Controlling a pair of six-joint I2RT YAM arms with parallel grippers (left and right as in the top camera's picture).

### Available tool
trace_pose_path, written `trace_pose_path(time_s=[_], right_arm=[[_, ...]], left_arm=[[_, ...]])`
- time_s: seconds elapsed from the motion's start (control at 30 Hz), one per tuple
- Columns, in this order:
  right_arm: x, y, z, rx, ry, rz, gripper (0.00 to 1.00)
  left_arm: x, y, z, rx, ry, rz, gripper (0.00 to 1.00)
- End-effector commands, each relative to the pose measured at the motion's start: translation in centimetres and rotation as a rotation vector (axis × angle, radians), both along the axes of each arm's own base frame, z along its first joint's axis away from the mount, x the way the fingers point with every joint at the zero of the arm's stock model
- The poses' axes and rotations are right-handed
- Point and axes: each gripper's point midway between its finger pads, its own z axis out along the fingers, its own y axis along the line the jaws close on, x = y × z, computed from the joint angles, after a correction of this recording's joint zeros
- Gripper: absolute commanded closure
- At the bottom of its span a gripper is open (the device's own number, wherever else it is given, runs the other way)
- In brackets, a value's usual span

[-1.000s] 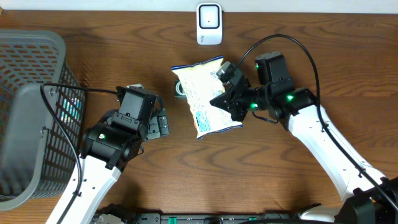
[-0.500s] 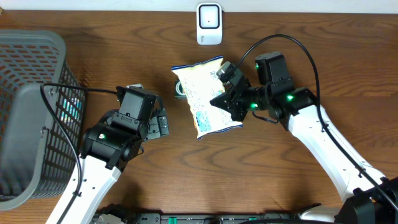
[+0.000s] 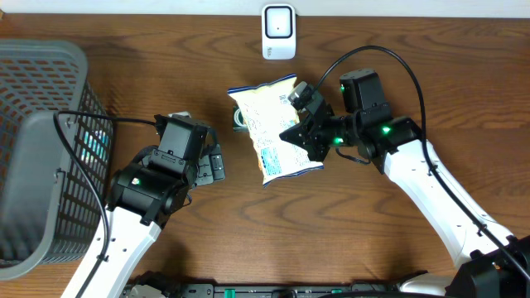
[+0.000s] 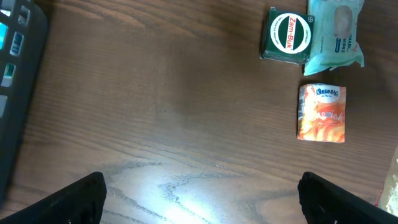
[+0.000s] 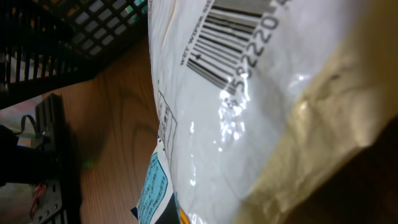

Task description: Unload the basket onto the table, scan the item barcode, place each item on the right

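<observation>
Overhead: the wet wipes bag point(image 3: 267, 132) sits just below the white scanner point(image 3: 278, 31), toward my side of the bench point(image 3: 166, 74). The right pincer point(image 3: 300, 126) is pinching the bag's right edge. The left pincer point(image 3: 214, 164) is spread wide, down-left of the scanner and well apart from it. The grey basket point(image 3: 41, 141) is far left of the scanner. Left wrist: bare wood between my fingertips point(image 4: 81, 196), with a green tin point(image 4: 286, 35), wipes pack point(image 4: 334, 34) and orange tissue pack point(image 4: 321, 112) ahead. Right wrist: the bag fills the view, barcode point(image 5: 230, 43) at top.
</observation>
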Motion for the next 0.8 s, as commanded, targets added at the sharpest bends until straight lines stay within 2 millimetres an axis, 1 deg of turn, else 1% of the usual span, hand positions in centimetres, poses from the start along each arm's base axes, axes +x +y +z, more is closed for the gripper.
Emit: trace_pose_path(time_s=[0.0,0.77], right_arm=[[-0.15,0.18,1.06,0.024,-0.031,0.02,0.99],[0.15,0.0,0.55,0.004,-0.028,0.005,0.99]], left_arm=[[0.15,0.34,0.09,0.015,-0.004,0.01,0.02],[0.15,0.34,0.09,0.015,-0.004,0.01,0.02]])
